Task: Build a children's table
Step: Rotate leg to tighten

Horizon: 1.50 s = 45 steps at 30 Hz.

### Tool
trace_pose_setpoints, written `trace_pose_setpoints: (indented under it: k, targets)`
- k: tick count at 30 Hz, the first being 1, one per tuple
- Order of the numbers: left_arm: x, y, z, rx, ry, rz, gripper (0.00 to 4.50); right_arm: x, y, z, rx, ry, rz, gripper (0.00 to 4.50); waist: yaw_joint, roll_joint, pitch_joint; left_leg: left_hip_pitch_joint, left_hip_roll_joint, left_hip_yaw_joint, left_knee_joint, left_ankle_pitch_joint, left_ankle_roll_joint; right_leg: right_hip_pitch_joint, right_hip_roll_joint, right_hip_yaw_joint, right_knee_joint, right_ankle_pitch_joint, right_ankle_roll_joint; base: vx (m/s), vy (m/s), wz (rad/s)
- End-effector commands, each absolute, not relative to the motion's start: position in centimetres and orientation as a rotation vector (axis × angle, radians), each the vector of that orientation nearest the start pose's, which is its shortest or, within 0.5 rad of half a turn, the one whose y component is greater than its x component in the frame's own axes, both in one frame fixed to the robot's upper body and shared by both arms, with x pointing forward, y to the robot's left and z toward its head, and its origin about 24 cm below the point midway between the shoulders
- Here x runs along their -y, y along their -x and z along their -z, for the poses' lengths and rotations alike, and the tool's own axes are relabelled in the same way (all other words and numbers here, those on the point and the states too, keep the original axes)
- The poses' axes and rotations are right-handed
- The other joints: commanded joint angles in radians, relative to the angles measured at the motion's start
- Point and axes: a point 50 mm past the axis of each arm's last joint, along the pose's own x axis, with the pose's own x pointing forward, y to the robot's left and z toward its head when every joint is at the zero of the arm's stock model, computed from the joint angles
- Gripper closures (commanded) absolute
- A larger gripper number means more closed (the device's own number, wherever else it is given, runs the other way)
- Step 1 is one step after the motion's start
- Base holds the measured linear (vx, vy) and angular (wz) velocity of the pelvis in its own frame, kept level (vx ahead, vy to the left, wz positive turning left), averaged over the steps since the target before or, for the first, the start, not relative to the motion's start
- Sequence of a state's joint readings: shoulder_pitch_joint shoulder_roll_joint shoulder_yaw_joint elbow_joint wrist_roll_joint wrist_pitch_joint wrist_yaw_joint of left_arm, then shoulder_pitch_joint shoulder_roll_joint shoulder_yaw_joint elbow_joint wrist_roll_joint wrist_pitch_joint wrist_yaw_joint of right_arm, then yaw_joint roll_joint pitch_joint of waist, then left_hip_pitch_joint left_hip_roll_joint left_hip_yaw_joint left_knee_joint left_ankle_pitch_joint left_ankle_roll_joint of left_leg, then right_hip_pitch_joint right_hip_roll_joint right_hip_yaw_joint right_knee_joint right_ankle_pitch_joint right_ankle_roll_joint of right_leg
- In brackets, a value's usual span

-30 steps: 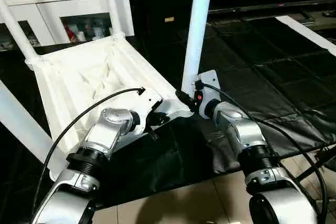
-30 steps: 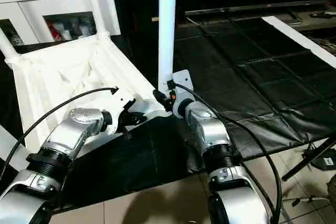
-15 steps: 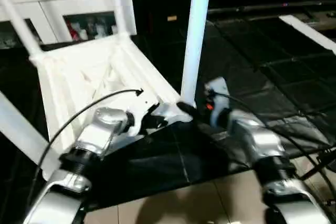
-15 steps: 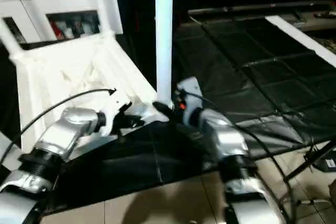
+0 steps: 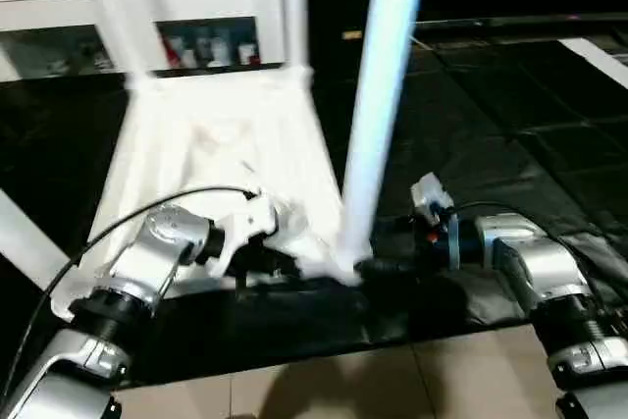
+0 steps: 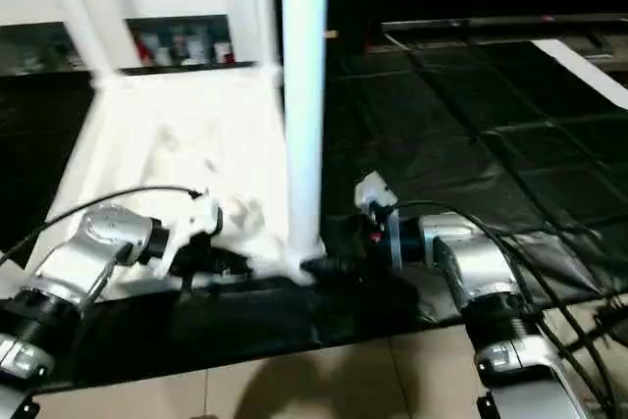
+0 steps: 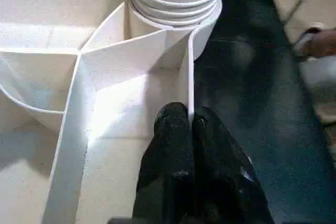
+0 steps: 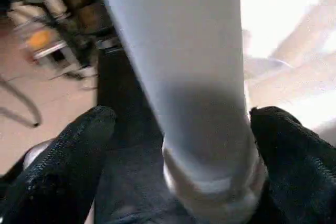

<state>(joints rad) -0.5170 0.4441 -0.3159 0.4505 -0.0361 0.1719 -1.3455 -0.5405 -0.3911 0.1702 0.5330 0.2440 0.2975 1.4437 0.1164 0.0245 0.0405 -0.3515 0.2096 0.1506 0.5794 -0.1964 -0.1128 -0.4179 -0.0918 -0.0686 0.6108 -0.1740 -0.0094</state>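
Note:
The children's table lies upside down on the black mat, its white ribbed underside (image 5: 211, 149) facing up. A white leg (image 5: 381, 115) stands upright in the near right corner socket (image 7: 176, 3). More legs rise at the far corners (image 5: 293, 7) and at the left (image 5: 20, 242). My left gripper (image 7: 190, 121) is shut on the top's thin rim wall just beside that socket, also seen from above (image 5: 257, 262). My right gripper (image 8: 181, 129) is open, its black fingers (image 8: 79, 145) standing on either side of the leg's base without pressing it.
A white cabinet (image 5: 196, 7) with glass doors stands behind the table. The black mat (image 5: 510, 115) spreads to the right, with a white strip (image 5: 599, 56) at its far edge. Tiled floor (image 5: 343, 380) begins at the mat's near edge. Black cables run along both forearms.
My right gripper has opened around the leg's base and its forearm now lies flatter. The left gripper stays shut on the rim. The camera has shifted, so the whole picture moved.

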Motion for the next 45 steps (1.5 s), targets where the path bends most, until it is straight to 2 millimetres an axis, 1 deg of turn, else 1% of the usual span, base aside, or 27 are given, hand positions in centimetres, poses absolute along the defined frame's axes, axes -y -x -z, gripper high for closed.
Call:
trace_pose_setpoints:
  k: [1, 3, 5, 6, 7, 9, 11, 13, 14, 16, 19, 20, 24, 26, 28, 30, 34, 35, 36, 37, 38, 39, 40, 41, 43, 44, 45]
  targets:
    - [-12.6, -28.8, -5.8, -0.459, -0.381, 1.618, 4.50, 14.7, -30.2, -6.3, -0.434, -0.040, -1.535, 0.33, -0.005, 0.001, -0.062, 0.001, 0.014, 0.022, -0.059, -0.166, 0.074, 0.062, -0.036, 0.035, -0.062, -0.132, -0.280, 0.000, 0.000, 0.00]
    - [-12.5, -28.7, -5.8, -0.459, -0.389, 1.625, 4.50, 14.5, -30.4, -6.3, -0.438, -0.025, -1.555, 0.42, -0.002, 0.000, -0.062, 0.003, 0.015, 0.023, -0.058, -0.169, 0.071, 0.061, -0.035, 0.036, -0.061, -0.119, -0.284, 0.000, 0.000, 0.00]
    - [-12.5, -28.7, -5.8, -0.458, -0.391, 1.630, 4.50, 14.3, -30.5, -6.4, -0.441, -0.019, -1.580, 0.54, -0.003, 0.000, -0.063, -0.002, 0.014, 0.021, -0.058, -0.169, 0.068, 0.064, -0.035, 0.034, -0.057, -0.113, -0.283, 0.000, 0.000, 0.00]
    - [-12.5, -28.7, -5.8, -0.458, -0.392, 1.631, 4.50, 14.3, -30.5, -6.4, -0.440, -0.020, -1.585, 0.65, -0.003, -0.004, -0.063, -0.003, 0.013, 0.021, -0.058, -0.164, 0.069, 0.066, -0.035, 0.034, -0.056, -0.108, -0.281, 0.000, 0.000, 0.00]
    - [-12.5, -28.7, -5.8, -0.458, -0.392, 1.631, 4.50, 14.3, -30.5, -6.4, -0.440, -0.020, -1.585, 0.65, -0.003, -0.004, -0.062, -0.004, 0.013, 0.021, -0.059, -0.164, 0.070, 0.065, -0.036, 0.034, -0.058, -0.117, -0.275, 0.000, 0.000, 0.00]
    - [-12.5, -28.7, -5.7, -0.460, -0.400, 1.627, 4.50, 14.0, -30.6, -6.5, -0.443, -0.017, -1.617, 0.89, -0.003, -0.010, -0.062, -0.006, 0.013, 0.021, -0.058, -0.159, 0.072, 0.067, -0.037, 0.035, -0.059, -0.129, -0.268, 0.000, 0.000, 0.00]
    - [-12.6, -28.8, -5.7, -0.462, -0.405, 1.622, 4.50, 13.9, -30.6, -6.6, -0.448, -0.010, -1.641, 0.97, -0.004, -0.012, -0.062, -0.008, 0.012, 0.020, -0.058, -0.157, 0.073, 0.068, -0.038, 0.034, -0.059, -0.151, -0.261, 0.000, 0.000, 0.00]
    - [-12.8, -28.9, -5.7, -0.464, -0.410, 1.614, 4.50, 13.8, -30.7, -6.6, -0.454, 0.003, -1.659, 1.19, -0.007, -0.009, -0.063, -0.009, 0.013, 0.020, -0.057, -0.148, 0.074, 0.067, -0.038, 0.033, -0.059, -0.160, -0.258, 0.000, 0.000, 0.00]
    - [-12.9, -28.9, -5.7, -0.465, -0.411, 1.613, 4.50, 13.8, -30.7, -6.6, -0.456, 0.006, -1.662, 1.19, -0.007, -0.009, -0.062, -0.009, 0.013, 0.020, -0.057, -0.146, 0.074, 0.066, -0.038, 0.033, -0.060, -0.162, -0.257, 0.000, 0.000, 0.00]
    - [-12.9, -28.9, -5.7, -0.466, -0.413, 1.610, 4.50, 13.9, -30.8, -6.5, -0.462, 0.020, -1.673, 1.40, -0.007, -0.006, -0.063, -0.008, 0.014, 0.020, -0.056, -0.139, 0.076, 0.065, -0.037, 0.033, -0.059, -0.151, -0.262, 0.000, 0.000, 0.00]
    - [-12.9, -29.0, -5.6, -0.461, -0.414, 1.601, 4.50, 13.9, -30.8, -6.5, -0.462, 0.020, -1.678, 1.48, -0.007, -0.007, -0.064, -0.008, 0.013, 0.020, -0.055, -0.137, 0.079, 0.066, -0.037, 0.033, -0.057, -0.134, -0.267, 0.000, 0.000, 0.00]
    - [-12.9, -29.0, -5.6, -0.461, -0.414, 1.601, 4.50, 13.9, -30.8, -6.5, -0.462, 0.020, -1.678, 1.69, -0.007, -0.008, -0.063, -0.009, 0.013, 0.020, -0.056, -0.137, 0.080, 0.066, -0.036, 0.033, -0.057, -0.134, -0.267, 0.000, 0.000, 0.00]
    - [-12.9, -29.1, -5.6, -0.453, -0.415, 1.585, 4.50, 13.8, -30.9, -6.5, -0.465, 0.020, -1.683, 1.87, -0.007, -0.007, -0.063, -0.009, 0.013, 0.020, -0.056, -0.145, 0.077, 0.066, -0.038, 0.033, -0.059, -0.154, -0.261, 0.000, 0.000, 0.00]
    - [-12.9, -29.2, -5.6, -0.446, -0.412, 1.571, 4.50, 13.8, -30.8, -6.5, -0.466, 0.020, -1.686, 2.06, -0.008, -0.007, -0.061, -0.008, 0.013, 0.020, -0.057, -0.162, 0.073, 0.065, -0.037, 0.033, -0.062, -0.182, -0.256, 0.000, 0.000, 0.00]
    - [-12.9, -29.3, -5.6, -0.442, -0.406, 1.558, 4.50, 13.8, -30.8, -6.4, -0.465, 0.018, -1.687, 2.09, -0.008, -0.008, -0.061, -0.006, 0.014, 0.020, -0.057, -0.171, 0.069, 0.064, -0.037, 0.034, -0.063, -0.193, -0.252, 0.000, 0.000, 0.00]
    - [-12.9, -29.4, -5.6, -0.437, -0.397, 1.549, 4.50, 13.8, -30.8, -6.4, -0.465, 0.016, -1.689, 2.17, -0.008, -0.006, -0.060, -0.006, 0.014, 0.020, -0.059, -0.179, 0.067, 0.064, -0.037, 0.034, -0.065, -0.206, -0.249, 0.000, 0.000, 0.00]
    - [-12.7, -29.6, -5.5, -0.431, -0.374, 1.506, 4.50, 13.6, -30.7, -6.2, -0.442, -0.032, -1.680, 2.24, -0.008, -0.007, -0.062, -0.008, 0.012, 0.019, -0.057, -0.171, 0.068, 0.066, -0.036, 0.034, -0.063, -0.189, -0.250, 0.000, 0.000, 0.00]
    - [-12.7, -29.8, -5.5, -0.436, -0.366, 1.482, 4.50, 13.5, -30.7, -6.1, -0.432, -0.047, -1.659, 2.24, -0.009, -0.005, -0.062, -0.008, 0.012, 0.019, -0.057, -0.168, 0.069, 0.066, -0.036, 0.034, -0.062, -0.185, -0.250, 0.000, 0.000, 0.00]
    - [-12.5, -30.0, -5.5, -0.440, -0.350, 1.445, 4.50, 13.2, -30.7, -5.9, -0.413, -0.064, -1.612, 2.25, -0.009, -0.007, -0.061, -0.008, 0.012, 0.020, -0.057, -0.170, 0.069, 0.065, -0.036, 0.034, -0.064, -0.189, -0.249, 0.000, 0.000, 0.00]
    - [-12.4, -30.1, -5.5, -0.441, -0.344, 1.432, 4.50, 13.1, -30.7, -5.8, -0.406, -0.069, -1.593, 2.25, -0.010, -0.007, -0.058, -0.008, 0.012, 0.019, -0.060, -0.179, 0.064, 0.065, -0.037, 0.034, -0.066, -0.212, -0.242, 0.000, 0.000, 0.00]
    - [-12.3, -30.2, -5.5, -0.440, -0.339, 1.419, 4.50, 12.9, -30.8, -5.8, -0.399, -0.070, -1.570, 2.25, -0.011, -0.008, -0.059, -0.008, 0.011, 0.019, -0.060, -0.181, 0.061, 0.067, -0.036, 0.034, -0.067, -0.223, -0.236, 0.000, 0.000, 0.00]
    - [-12.0, -30.6, -5.6, -0.436, -0.328, 1.370, 4.50, 12.3, -31.0, -5.4, -0.378, -0.076, -1.479, 2.27, -0.013, -0.010, -0.058, -0.008, 0.010, 0.020, -0.061, -0.184, 0.056, 0.067, -0.036, 0.034, -0.070, -0.247, -0.225, 0.000, 0.000, 0.00]
    - [-11.7, -31.0, -5.7, -0.431, -0.319, 1.331, 4.50, 11.8, -31.2, -5.2, -0.364, -0.081, -1.416, 2.28, -0.015, -0.006, -0.055, -0.007, 0.008, 0.019, -0.063, -0.195, 0.046, 0.064, -0.037, 0.035, -0.073, -0.282, -0.213, 0.000, 0.000, 0.00]
    - [-11.4, -31.3, -5.9, -0.422, -0.302, 1.292, 4.50, 11.4, -31.4, -5.0, -0.349, -0.081, -1.361, 2.29, -0.018, -0.008, -0.055, -0.006, 0.008, 0.019, -0.065, -0.199, 0.039, 0.065, -0.038, 0.035, -0.076, -0.298, -0.203, 0.000, 0.000, 0.00]
    - [-11.2, -31.6, -6.1, -0.414, -0.286, 1.260, 4.50, 11.1, -31.5, -4.8, -0.338, -0.081, -1.317, 2.33, -0.033, -0.010, -0.056, -0.010, 0.004, 0.015, -0.067, -0.200, 0.028, 0.068, -0.037, 0.032, -0.078, -0.331, -0.181, 0.000, 0.000, 0.00]
    - [-11.0, -31.8, -6.2, -0.409, -0.267, 1.240, 4.50, 10.8, -31.6, -4.6, -0.344, -0.085, -1.274, 2.34, -0.036, -0.010, -0.057, -0.011, 0.004, 0.014, -0.067, -0.198, 0.028, 0.068, -0.037, 0.032, -0.078, -0.327, -0.179, 0.000, 0.000, 0.00]
    - [-10.5, -32.1, -6.4, -0.400, -0.243, 1.198, 4.50, 10.3, -31.8, -4.1, -0.357, -0.077, -1.220, 2.34, -0.041, -0.004, -0.058, -0.010, 0.004, 0.014, -0.066, -0.195, 0.030, 0.066, -0.037, 0.033, -0.078, -0.309, -0.185, 0.000, 0.000, 0.00]
